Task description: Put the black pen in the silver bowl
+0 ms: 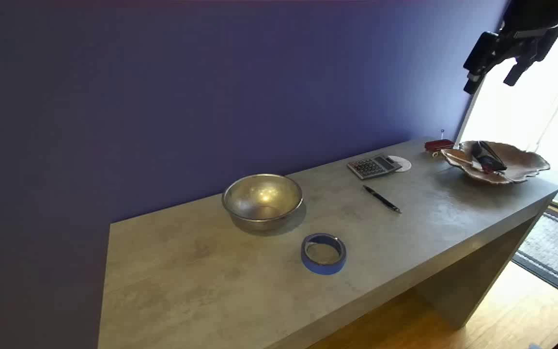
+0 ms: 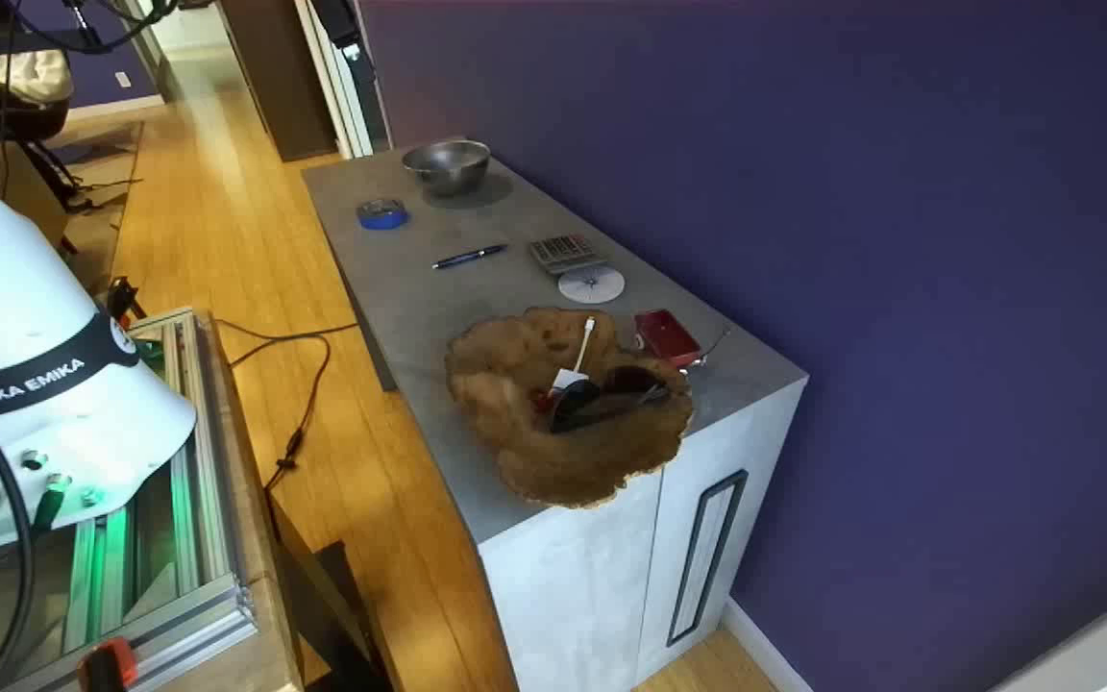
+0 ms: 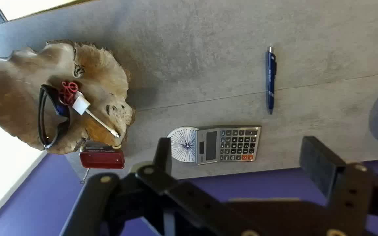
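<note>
A black two-fingered tool (image 1: 491, 83) hangs above a grey, stone-patterned bench (image 1: 187, 281), its fingers spread wide. Lower and well apart from it, a slim, straight, dark pen (image 3: 270, 82) lies on the bench between a round, shiny silver metal bowl (image 1: 262, 196) and a broad, brown, wavy-rimmed dish (image 1: 523, 164), near a silver rectangular calculator (image 3: 227, 145). In the wrist view, the pen appears beyond the fingertips, within their span.

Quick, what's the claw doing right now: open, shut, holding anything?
Claw: open, holding nothing; the pen lies on the tabletop.
</note>
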Motion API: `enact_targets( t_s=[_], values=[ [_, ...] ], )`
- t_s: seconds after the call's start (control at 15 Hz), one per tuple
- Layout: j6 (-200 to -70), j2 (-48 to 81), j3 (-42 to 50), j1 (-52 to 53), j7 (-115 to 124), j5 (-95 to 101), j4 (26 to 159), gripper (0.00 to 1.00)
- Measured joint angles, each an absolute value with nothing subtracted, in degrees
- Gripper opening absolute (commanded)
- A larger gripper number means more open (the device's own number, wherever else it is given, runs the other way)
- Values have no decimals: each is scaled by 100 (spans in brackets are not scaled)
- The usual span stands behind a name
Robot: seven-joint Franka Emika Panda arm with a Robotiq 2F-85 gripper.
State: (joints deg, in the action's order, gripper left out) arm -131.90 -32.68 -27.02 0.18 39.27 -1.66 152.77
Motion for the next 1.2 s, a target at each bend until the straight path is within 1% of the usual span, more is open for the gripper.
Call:
enact_targets(
  t_s=[0.27,0.4,0.67,0.8,1.2],
  values=[
    [-13265,-3206,-2590,42,3877,-111,15293,100],
    [-13761,-2952,-2373,64,3564,-111,15380,100],
    [-15044,-1998,-1812,228,2684,-223,15437,100],
    [-15226,-1718,-1698,282,2556,-228,15390,100],
    [-15437,-1462,-1648,316,2289,-86,15291,100]
  ],
)
